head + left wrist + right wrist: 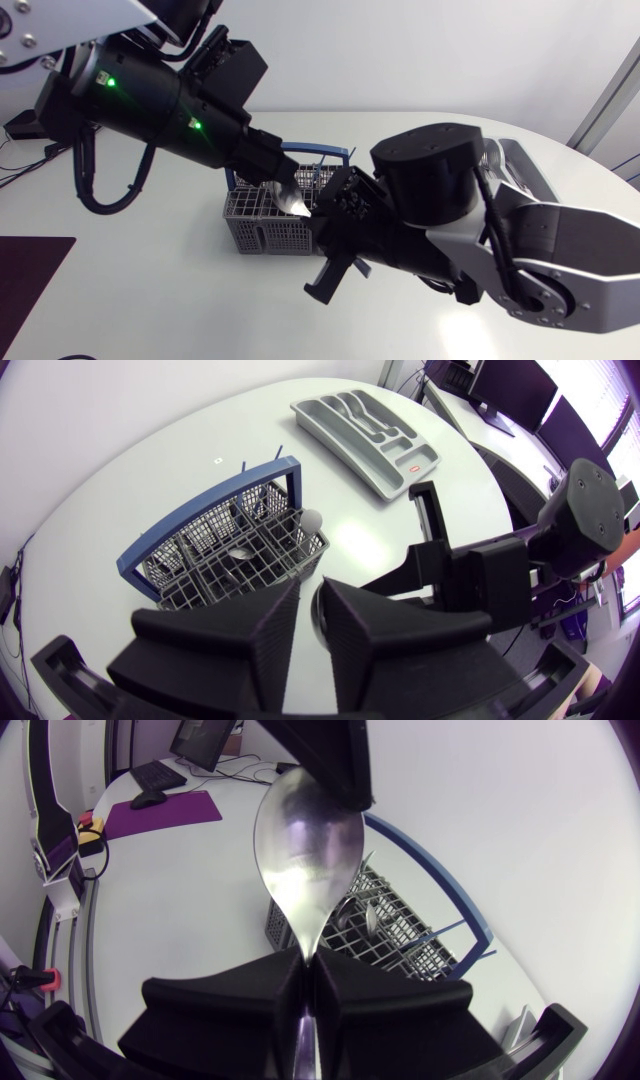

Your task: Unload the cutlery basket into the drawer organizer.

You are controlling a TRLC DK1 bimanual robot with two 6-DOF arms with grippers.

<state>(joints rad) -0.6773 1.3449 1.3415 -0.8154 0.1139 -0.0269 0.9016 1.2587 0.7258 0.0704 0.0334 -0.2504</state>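
Note:
A metal spoon (293,198) hangs in the air above the grey wire cutlery basket (262,225) with its blue handle. My right gripper (322,212) is shut on the spoon's handle; in the right wrist view the bowl (305,850) stands up ahead of the right gripper (308,990). My left gripper (285,185) is at the tip of the bowl, its fingers slightly apart, and the spoon's edge (319,622) shows in the narrow gap of the left gripper (310,620). More cutlery stays in the basket (200,550). The grey drawer organizer (370,430) lies farther along the table.
In the head view my right arm covers most of the organizer (515,165) at the right. A dark purple mat (30,280) lies at the table's left edge. The round white table (150,300) has bare surface in front of the basket.

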